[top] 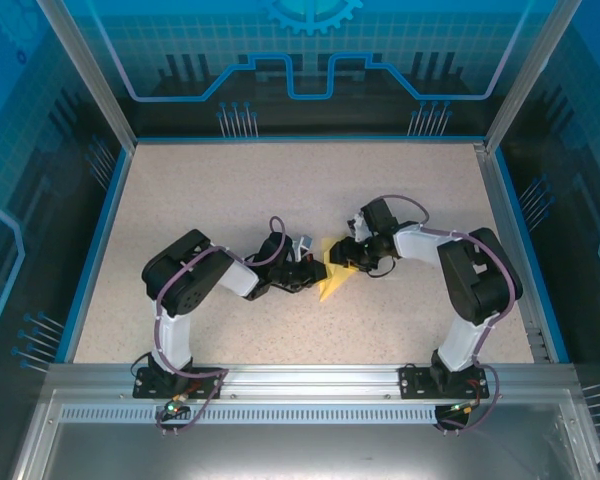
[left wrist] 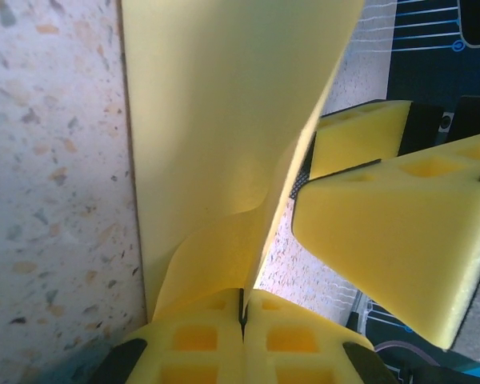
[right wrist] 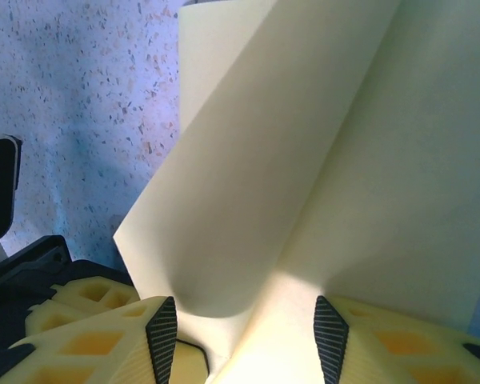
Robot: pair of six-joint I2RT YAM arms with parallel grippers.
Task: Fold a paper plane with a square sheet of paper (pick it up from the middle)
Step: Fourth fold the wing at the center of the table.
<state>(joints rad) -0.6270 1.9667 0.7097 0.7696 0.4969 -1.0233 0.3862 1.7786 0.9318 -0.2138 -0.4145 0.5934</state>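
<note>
Paper (top: 332, 278) pinched in left hand (left wrist: 242, 310) (right hand (right wrist: 246, 324) astride).

The top external camera looks steeply down from above and behind the arm bases, far enough back to take in the whole table (top: 230, 200). The left wrist camera sits close behind the left gripper (left wrist: 242, 310), facing along its fingers. The right wrist camera does likewise at the right gripper (right wrist: 246, 340). All three views share the sheet of paper (top: 332, 282); the left wrist view also catches the right gripper's fingers (left wrist: 400, 240).
</note>
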